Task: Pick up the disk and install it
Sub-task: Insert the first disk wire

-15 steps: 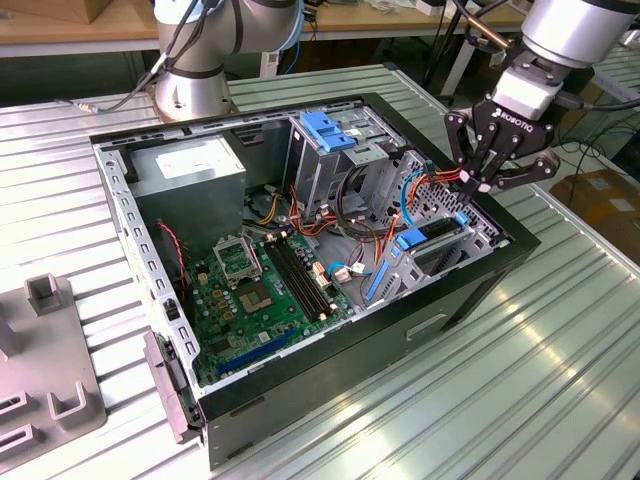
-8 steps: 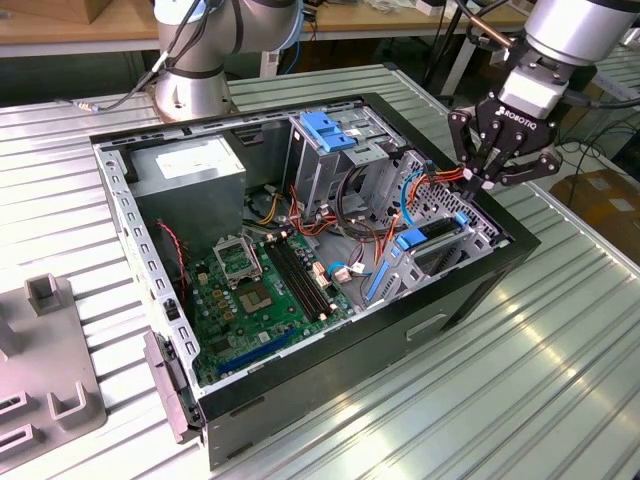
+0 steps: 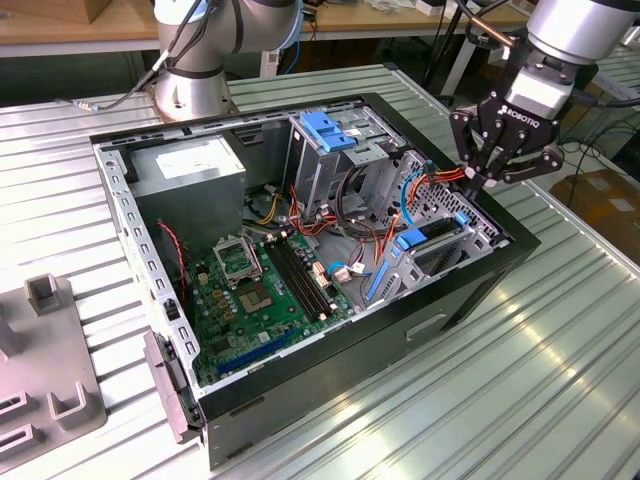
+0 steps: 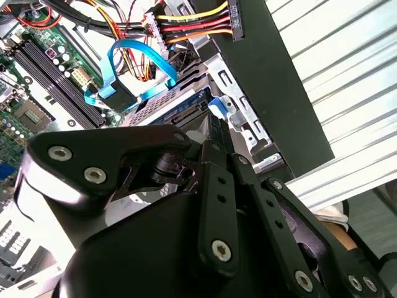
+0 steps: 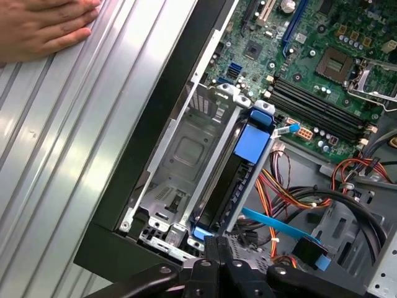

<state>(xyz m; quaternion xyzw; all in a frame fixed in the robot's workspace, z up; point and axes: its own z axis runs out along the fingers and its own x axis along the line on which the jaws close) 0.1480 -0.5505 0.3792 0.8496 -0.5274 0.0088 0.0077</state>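
The disk (image 5: 239,177), a dark drive in a bright blue carrier frame, sits on edge in a slot of the metal drive cage (image 5: 180,155) at the case's near-right corner. In the exterior view, the disk (image 3: 428,236) lies low in that cage with its blue tab showing. My gripper (image 3: 478,181) hovers just above the cage's far end, fingers shut with nothing between them. Its fingertips (image 5: 217,248) meet right over the disk's blue end clip. In the second wrist view, the gripper (image 4: 208,152) hangs over the disk's edge (image 4: 180,107).
The open computer case (image 3: 480,290) lies on a ribbed metal table (image 3: 560,360). A fixed blue bracket (image 3: 325,130) tops the rear drive cage. Loose cables (image 3: 385,200) and a blue data cable (image 4: 124,93) lie beside the cage. A hand (image 5: 43,28) rests on the table.
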